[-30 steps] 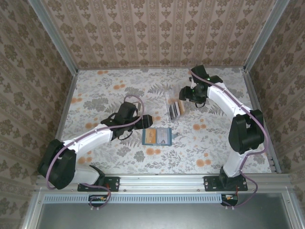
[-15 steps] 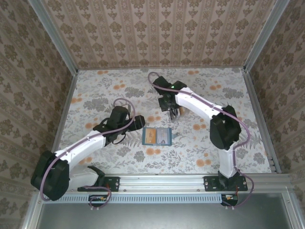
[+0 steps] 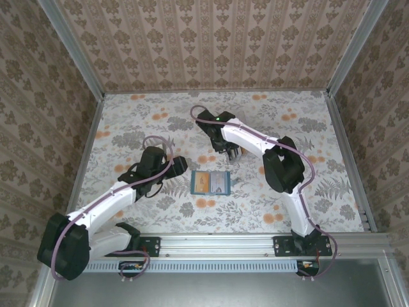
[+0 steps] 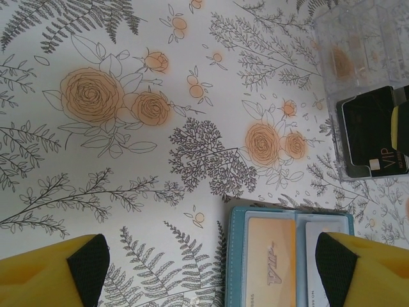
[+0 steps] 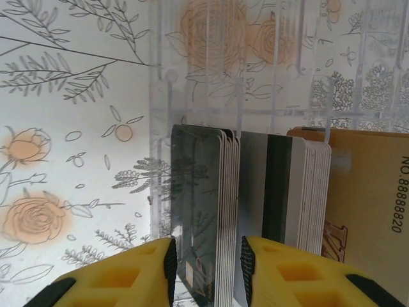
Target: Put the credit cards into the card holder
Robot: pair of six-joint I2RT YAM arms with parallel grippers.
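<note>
Starting at my edge of the flowered table (image 3: 281,211), the teal wallet (image 3: 211,183) is lying open and flat, roughly midway between the two arms. Through the left wrist camera I am seeing a tan card (image 4: 271,262) sitting in one of its pockets and a white card (image 4: 317,272) in the pocket beside it.

The left claw (image 3: 182,165) is hovering just to the left of the wallet. Its yellow fingers (image 4: 54,278) are spread wide, with nothing between them but tablecloth and the wallet's near corner.

Farther out, just beyond the wallet, a clear plastic rack (image 4: 358,51) is standing on the table, and the rest of the cards are standing on edge in its slots. The right wrist camera is showing me three packs side by side: dark grey (image 5: 201,192), white with a dark stripe (image 5: 287,185), and tan (image 5: 364,192).

The right claw (image 3: 231,152) is reaching down into that rack. Its fingers (image 5: 128,278) are sitting close together, one on each side of the dark grey pack, with the pads right at its faces. I cannot tell whether they are actually pressing on it. The pack is sitting down in its slot.
</note>
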